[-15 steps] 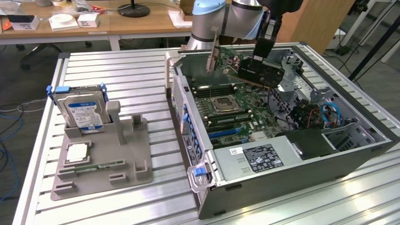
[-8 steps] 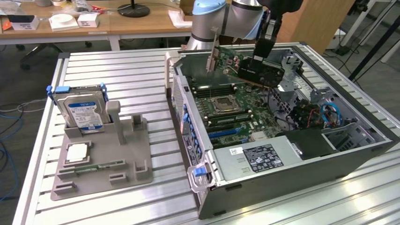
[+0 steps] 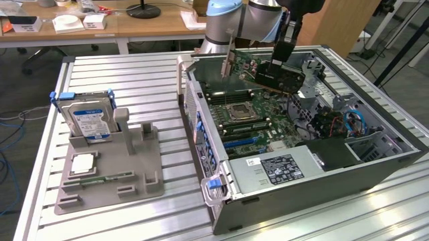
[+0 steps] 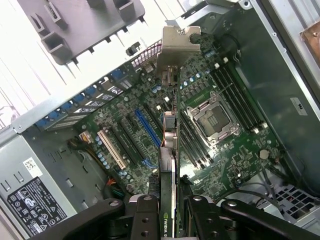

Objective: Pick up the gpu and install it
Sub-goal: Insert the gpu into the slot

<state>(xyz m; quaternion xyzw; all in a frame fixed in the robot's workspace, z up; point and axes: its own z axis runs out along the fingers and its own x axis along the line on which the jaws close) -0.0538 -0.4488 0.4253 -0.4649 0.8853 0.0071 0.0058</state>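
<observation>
Hand clamped on gpu, held on edge above motherboard, inside open computer case

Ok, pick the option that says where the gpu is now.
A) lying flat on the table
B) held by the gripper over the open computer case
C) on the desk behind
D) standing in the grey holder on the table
B: the gripper is clamped on the gpu, which hangs over the motherboard inside the open case.

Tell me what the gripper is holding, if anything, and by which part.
The gripper holds the gpu, pinched across its two flat faces toward the end away from its silver bracket, above the open computer case.
</observation>
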